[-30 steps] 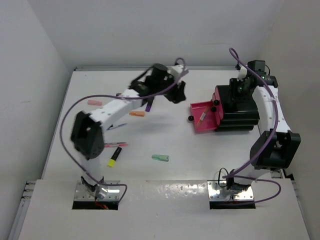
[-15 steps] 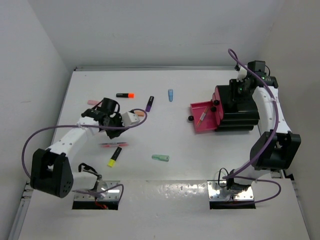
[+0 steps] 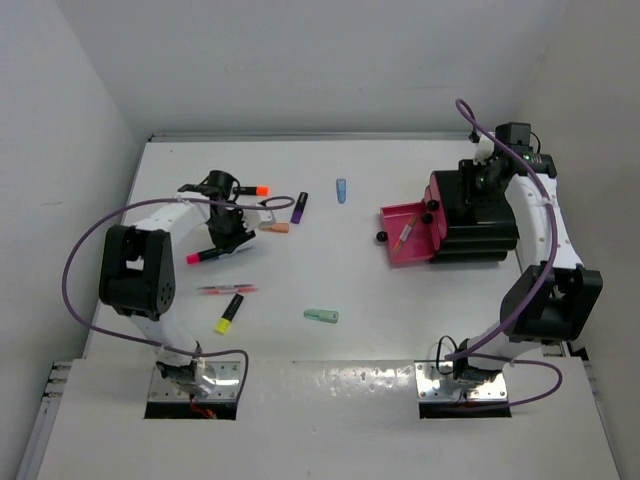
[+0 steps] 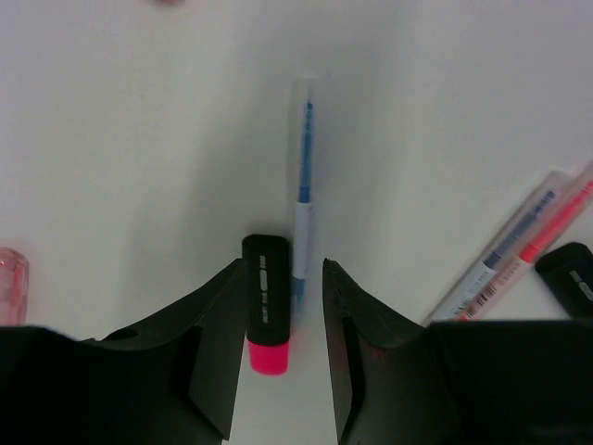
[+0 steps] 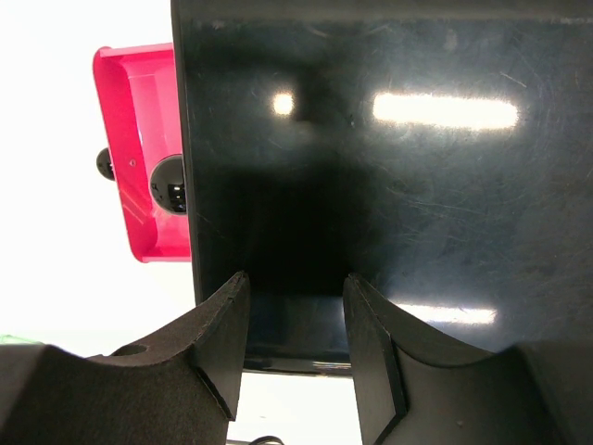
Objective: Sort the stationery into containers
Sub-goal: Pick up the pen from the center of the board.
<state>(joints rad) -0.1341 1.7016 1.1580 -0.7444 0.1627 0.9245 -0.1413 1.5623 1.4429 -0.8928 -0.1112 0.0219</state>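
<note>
Reaching down, left end effector straddles pink-tipped highlighter.

Desk is plain white, and the box is glossy black with magenta-red drawers and black knobs. All black-bodied with coloured tips: orange highlighter, purple highlighter, pink highlighter, yellow highlighter. Then there's a mint piece, blue piece and orange piece, a clear pen with blue inside, striped pens in blue and red with a barcode, and purple cables.
</note>
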